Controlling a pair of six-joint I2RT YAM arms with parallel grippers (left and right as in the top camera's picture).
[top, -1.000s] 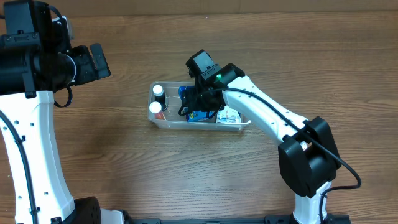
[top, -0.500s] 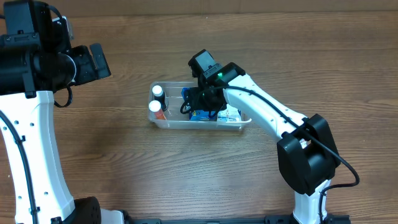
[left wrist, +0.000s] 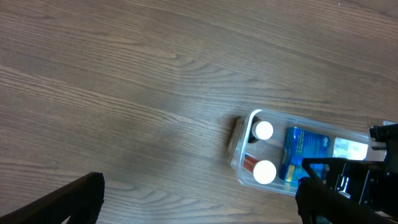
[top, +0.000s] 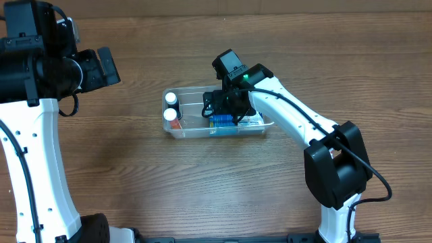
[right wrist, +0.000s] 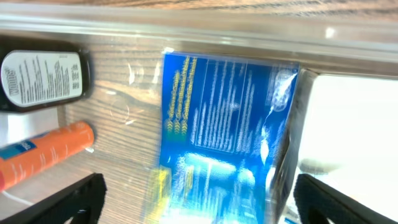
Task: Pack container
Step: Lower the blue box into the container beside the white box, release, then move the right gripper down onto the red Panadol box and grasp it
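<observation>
The clear container [top: 192, 133] lies mid-table. It holds two white-capped bottles [top: 171, 98] at its left end, a blue box [top: 223, 123] in the middle and a white box [top: 255, 121] at the right. My right gripper [top: 225, 106] hovers over the bin's middle. In the right wrist view it [right wrist: 199, 208] is open, its fingers wide on either side of the blue box [right wrist: 224, 118] and clear of it. My left gripper [top: 101, 64] is open and empty, high at the far left. It [left wrist: 199, 205] looks down on the container [left wrist: 238, 146].
The right wrist view shows a dark bottle with a white label [right wrist: 43, 78], an orange bottle [right wrist: 46, 155], the white box [right wrist: 354, 124] and the bin wall [right wrist: 186, 28]. Bare wood table [top: 121, 175] surrounds the bin.
My right gripper has moved a little to the right and toward the back over the bin. The bin has shifted slightly with it. The left arm has not moved.
</observation>
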